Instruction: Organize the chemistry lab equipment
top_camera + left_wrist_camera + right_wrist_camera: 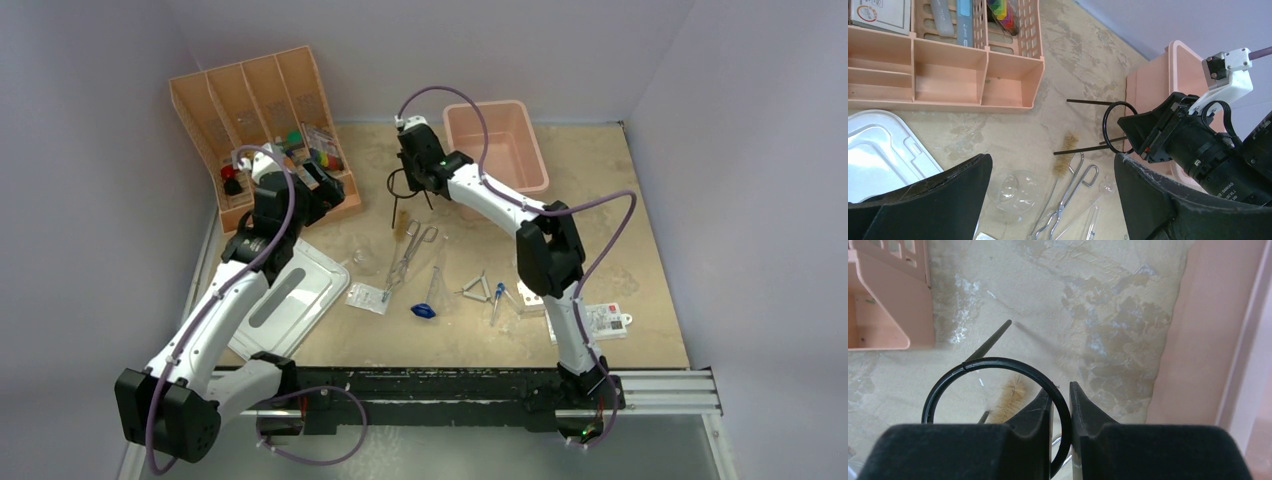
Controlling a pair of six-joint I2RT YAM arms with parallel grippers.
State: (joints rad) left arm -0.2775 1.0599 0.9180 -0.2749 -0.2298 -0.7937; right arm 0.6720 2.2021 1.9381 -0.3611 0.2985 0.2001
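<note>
The black wire ring tripod [403,190] stands on the table by the pink tub, and its ring [993,360] passes between the jaws of my right gripper [1060,390]. That gripper [412,178] is shut on the ring's right side; the right pad touches the wire and a sliver of gap shows at the left pad. My left gripper [1053,157] hangs wide open and empty near the orange tray's front corner [325,185]. Below it lie the clear glass flask [1013,190], metal forceps [1073,190] and a bristle brush [1065,150]. A blue bulb [423,311], a blue-tipped dropper [497,300] and a clear packet [368,297] lie mid-table.
The orange divided tray [200,110] stands at the back left with small items in it. The pink tub [530,160] sits at the back, just right of the tripod. A white lid [290,295] lies at the near left, and a white box [605,320] near the right arm's base.
</note>
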